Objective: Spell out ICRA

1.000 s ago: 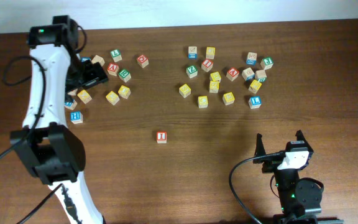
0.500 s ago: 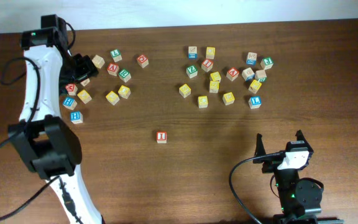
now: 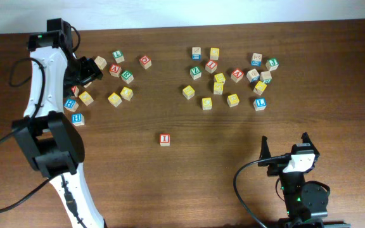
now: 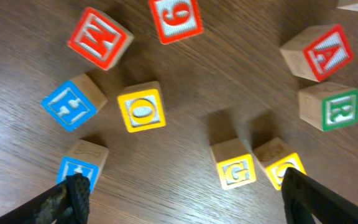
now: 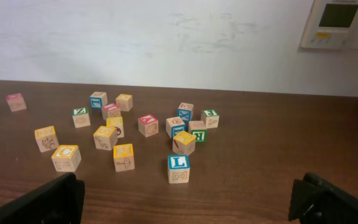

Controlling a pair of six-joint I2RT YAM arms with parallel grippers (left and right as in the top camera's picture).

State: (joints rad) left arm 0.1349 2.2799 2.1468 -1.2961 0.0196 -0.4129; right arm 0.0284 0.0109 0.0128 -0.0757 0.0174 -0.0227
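Cubes lie in two loose groups along the far side of the brown table (image 3: 170, 190), one at ten o'clock and one at one o'clock. Over the ten o'clock group hangs the left gripper (image 3: 83, 71), its fingers spread wide and gripping nothing; in the left wrist view the tips stand either side of a yellow G cube (image 4: 234, 167) and a second yellow cube (image 4: 281, 163) whose letter is partly cut off. At three o'clock from that gripper sits the red A cube (image 3: 115, 69), and just beside it at four o'clock the green R cube (image 3: 127, 76), neither one touched. Alone near the table's centre, at six o'clock of the gap between the groups, rests the red I cube (image 3: 164, 139), letter up. Which yellow cube bears the C I cannot tell. At the five o'clock edge of the right-hand group stands a blue L cube (image 3: 260, 103). At five o'clock of the table the right gripper (image 3: 285, 149) sits well apart from every cube, its fingers parted and holding nothing
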